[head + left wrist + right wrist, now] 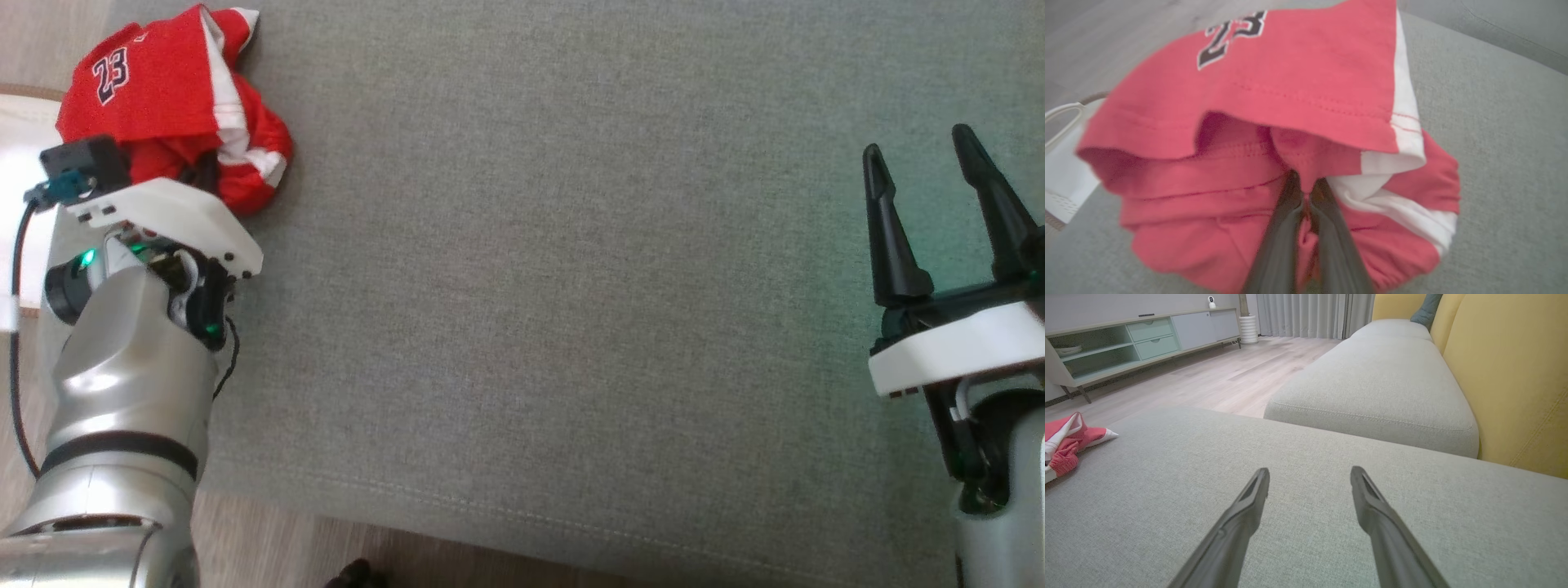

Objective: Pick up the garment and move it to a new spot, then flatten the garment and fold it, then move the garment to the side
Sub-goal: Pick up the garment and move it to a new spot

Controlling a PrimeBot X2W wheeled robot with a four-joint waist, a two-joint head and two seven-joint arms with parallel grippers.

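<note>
So the garment (163, 98), a red jersey with white side stripes and a 23 on it, is bunched up in a heap at the far left corner of the cushion (571, 286), right by its left edge. The left gripper (1306, 192) is clamped on it. In the left wrist view both fingers (1278, 245) are pinched nearly together low on the heap, with a small fold of red fabric caught between the tips, just under the flap that carries the number. In the head view those tips are buried in the fabric, so the grip can't be judged from there. The right gripper (918, 140) is held near the cushion's right edge, well apart from the garment, fingers spread wide and released over bare grey fabric. A white thing (1061, 179) is spotted just past the cushion's left edge beside the heap; what it is can't be told. In the right wrist view a second grey seat (1380, 384) and a yellow backrest (1515, 375) are seen beyond the cushion, with wood floor (1229, 375) alongside.
</note>
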